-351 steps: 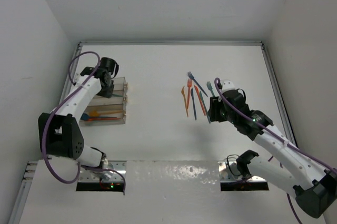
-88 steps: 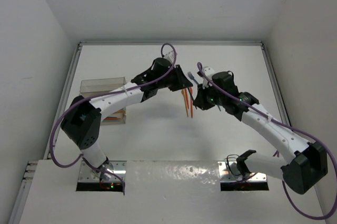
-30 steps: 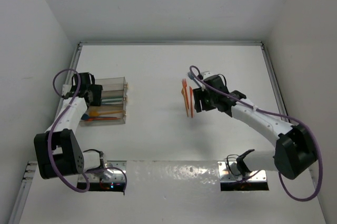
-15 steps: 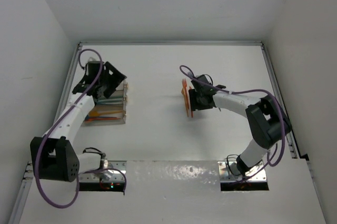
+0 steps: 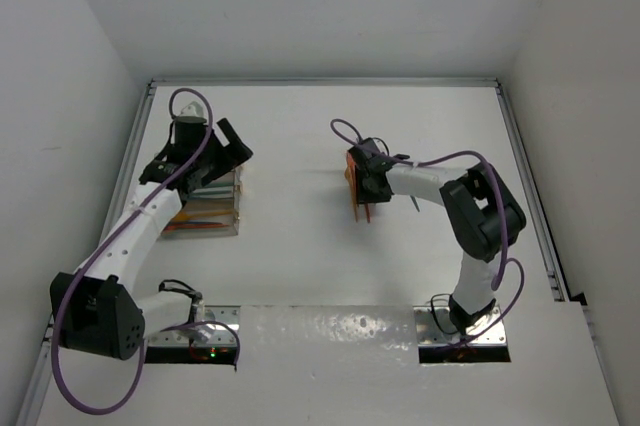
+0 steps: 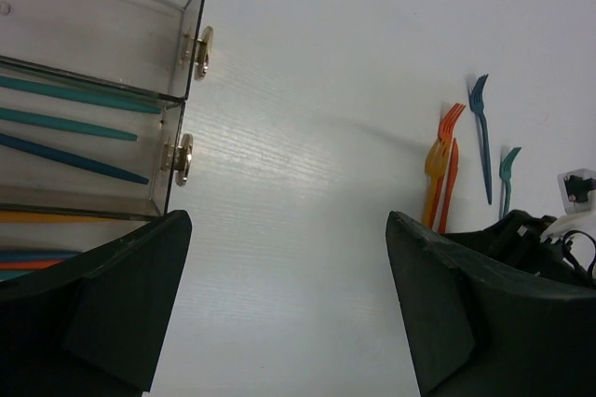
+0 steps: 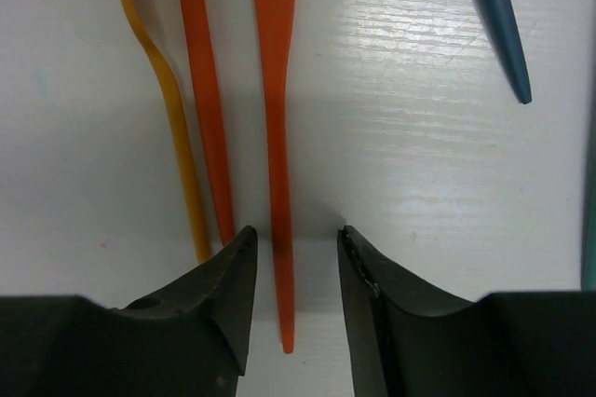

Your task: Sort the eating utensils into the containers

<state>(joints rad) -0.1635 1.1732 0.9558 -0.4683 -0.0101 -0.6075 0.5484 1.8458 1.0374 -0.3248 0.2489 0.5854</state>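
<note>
While the left gripper (image 6: pixel 287 220) hangs at the left of the top view with its fingers spread wide and nothing between them, the clear containers (image 6: pixel 182 52) sit just beside it. They hold teal, blue and orange utensils in separate bins.

Centre-right of the top view: the right gripper (image 7: pixel 296 234) is low over the loose group. Its fingers are apart and set either side of the orange knife (image 7: pixel 276 117) (serrated edge at the top of the wrist frame). Nothing is gripped yet; the knife lies flat on the table.

Risks, as I judge them:
- An orange handle (image 7: pixel 207 108) lies just beside the knife, its end close to the left finger. Closing could catch or drag it, so two pieces come up together.
- A curved yellow-orange handle (image 7: pixel 172 127) sits just left of that and could be nudged too.
- The knife is thin and flat on the table. A slightly high pinch could close over it or flick it sideways.
- The blue utensil tip (image 7: pixel 498 15), upper right, looks well apart and safe.
</note>
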